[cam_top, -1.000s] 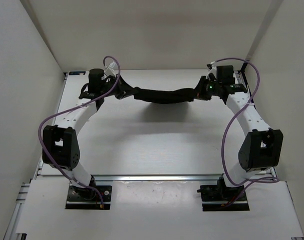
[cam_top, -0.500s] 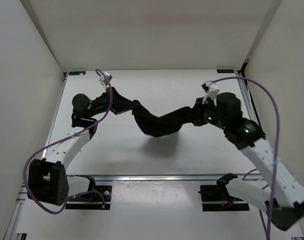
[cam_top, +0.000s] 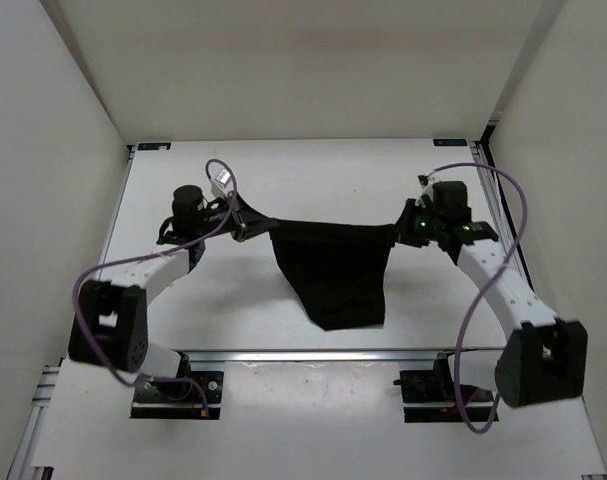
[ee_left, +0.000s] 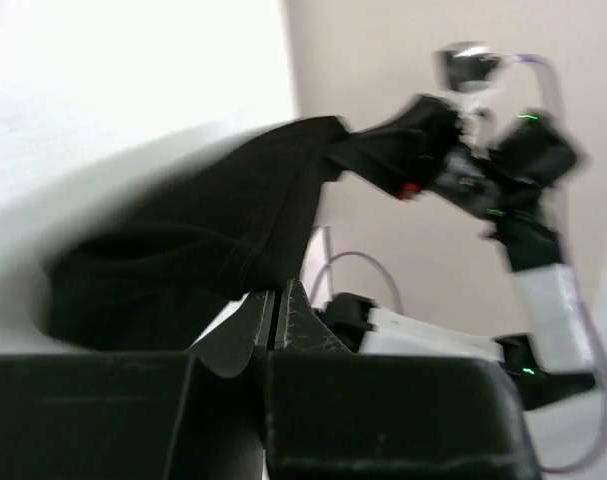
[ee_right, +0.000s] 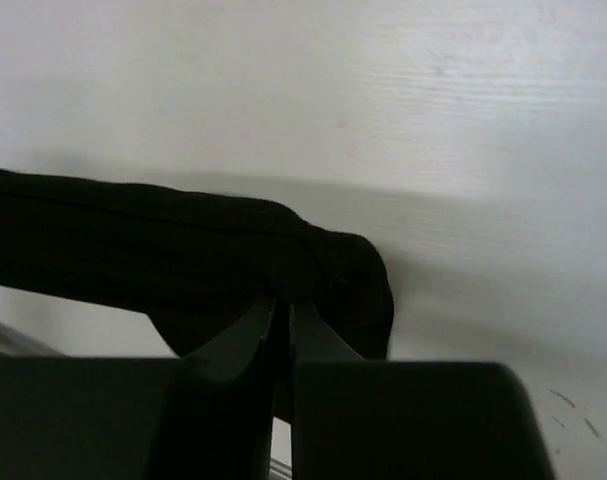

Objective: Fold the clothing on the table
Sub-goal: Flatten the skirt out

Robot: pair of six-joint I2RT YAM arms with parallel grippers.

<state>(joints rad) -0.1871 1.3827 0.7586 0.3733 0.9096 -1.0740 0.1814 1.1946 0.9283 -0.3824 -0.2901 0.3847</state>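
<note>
Black soft fabric garment (cam_top: 335, 272), plain and floppy, hangs spread between the two arms over the middle of the large flat white table (cam_top: 313, 175). Its top edge runs taut and nearly level from one claw to the other, and the body drops to a blunt lower end toward the near metal rail (cam_top: 283, 355). Whether that lower end touches the surface cannot be told from overhead. Left black two-finger gripper (cam_top: 245, 224) is clamped on the garment's upper left corner; the left wrist view shows its fingers pressed together with cloth bunched just ahead of them. Right black two-finger gripper (cam_top: 401, 232) is clamped on the upper right corner; the right wrist view shows its fingers closed on a gathered fold, with white table behind. Both claws stand at roughly equal depth on the table, well apart. Purple cables (cam_top: 95, 277) loop along each white arm. Left wrist picture is blurred, so fine detail of the cloth is not readable there.
</note>
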